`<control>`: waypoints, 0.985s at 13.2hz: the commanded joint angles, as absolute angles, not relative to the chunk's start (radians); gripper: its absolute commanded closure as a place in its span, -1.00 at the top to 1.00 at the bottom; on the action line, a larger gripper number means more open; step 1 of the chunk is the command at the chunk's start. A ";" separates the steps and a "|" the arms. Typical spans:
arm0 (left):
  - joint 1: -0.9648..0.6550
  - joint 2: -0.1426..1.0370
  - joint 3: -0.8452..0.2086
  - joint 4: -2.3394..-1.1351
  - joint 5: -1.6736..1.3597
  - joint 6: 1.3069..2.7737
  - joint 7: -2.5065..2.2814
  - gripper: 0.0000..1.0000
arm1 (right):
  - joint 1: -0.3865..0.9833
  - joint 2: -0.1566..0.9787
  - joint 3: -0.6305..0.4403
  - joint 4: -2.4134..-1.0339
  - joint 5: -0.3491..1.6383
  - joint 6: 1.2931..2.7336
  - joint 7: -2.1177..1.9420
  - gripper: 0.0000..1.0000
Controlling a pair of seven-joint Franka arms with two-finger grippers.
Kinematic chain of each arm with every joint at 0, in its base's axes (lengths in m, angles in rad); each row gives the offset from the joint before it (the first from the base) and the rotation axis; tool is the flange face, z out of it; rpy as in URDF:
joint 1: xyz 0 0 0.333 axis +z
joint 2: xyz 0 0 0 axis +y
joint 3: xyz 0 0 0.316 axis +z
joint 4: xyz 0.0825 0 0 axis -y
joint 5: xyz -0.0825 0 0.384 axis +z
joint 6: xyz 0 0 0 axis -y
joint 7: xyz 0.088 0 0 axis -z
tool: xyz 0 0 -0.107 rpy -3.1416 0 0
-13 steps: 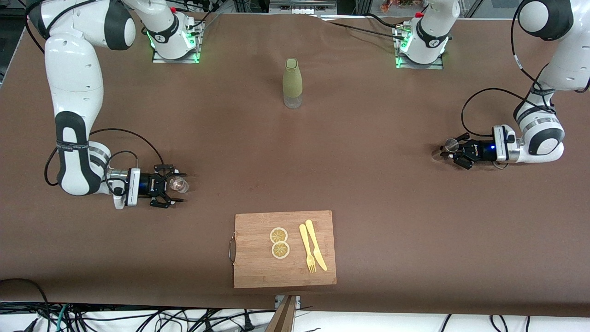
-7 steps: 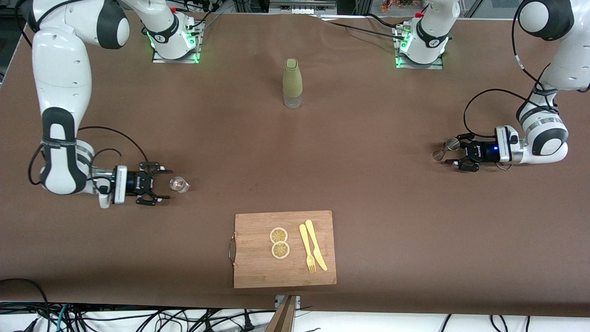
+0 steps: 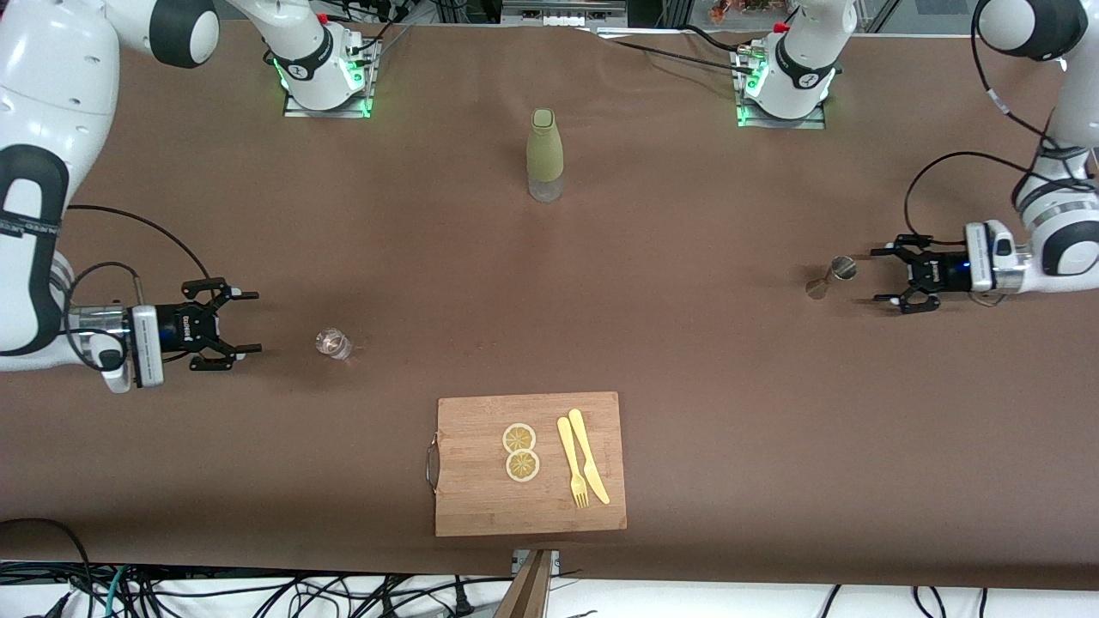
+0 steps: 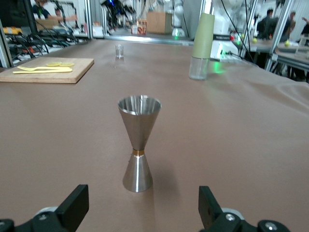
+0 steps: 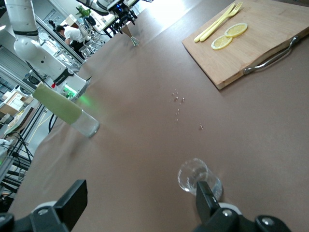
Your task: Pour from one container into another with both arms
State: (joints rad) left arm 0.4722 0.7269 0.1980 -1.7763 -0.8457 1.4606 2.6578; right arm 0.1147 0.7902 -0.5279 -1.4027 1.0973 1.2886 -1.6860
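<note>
The tiny clear glass cup (image 3: pixel 333 343) stands on the brown table toward the right arm's end. My right gripper (image 3: pixel 250 323) is open, a short way from it, nearer that end. In the right wrist view the cup (image 5: pixel 198 178) shows just ahead of one fingertip of the right gripper (image 5: pixel 140 200). The silvery jigger (image 3: pixel 831 276) stands upright toward the left arm's end. My left gripper (image 3: pixel 877 275) is open just short of it. In the left wrist view the jigger (image 4: pixel 138 142) stands centred ahead of the left gripper (image 4: pixel 141 210).
An olive-green bottle (image 3: pixel 544 154) stands mid-table near the bases. A wooden cutting board (image 3: pixel 481 506) with two lemon slices (image 3: pixel 520 451), a fork and a knife (image 3: pixel 582 468) lies near the front edge. A few small drops (image 5: pixel 178 101) dot the table by the cup.
Both grippers have drawn back toward their own ends of the table. The right one has left the cup and the left one the jigger, and both things stay standing in place.
</note>
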 commanded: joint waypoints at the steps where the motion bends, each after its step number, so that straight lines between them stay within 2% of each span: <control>1: 0.465 0.544 0.201 -1.789 -0.720 1.491 2.446 1.00 | 0.163 0.610 -0.507 -1.465 0.920 1.388 -1.464 1.00; 7: 0.353 0.270 0.189 -1.752 -0.488 1.535 1.826 1.00 | 0.143 0.350 -0.349 -1.549 0.596 1.482 -0.924 1.00; 10: 0.264 0.114 0.169 -1.746 -0.333 1.548 1.414 1.00 | 0.117 0.179 -0.226 -1.650 0.322 1.563 -0.700 1.00; 13: 0.184 0.020 0.135 -1.743 -0.235 1.551 1.029 1.00 | 0.110 0.039 -0.177 -1.715 0.148 1.540 -0.406 1.00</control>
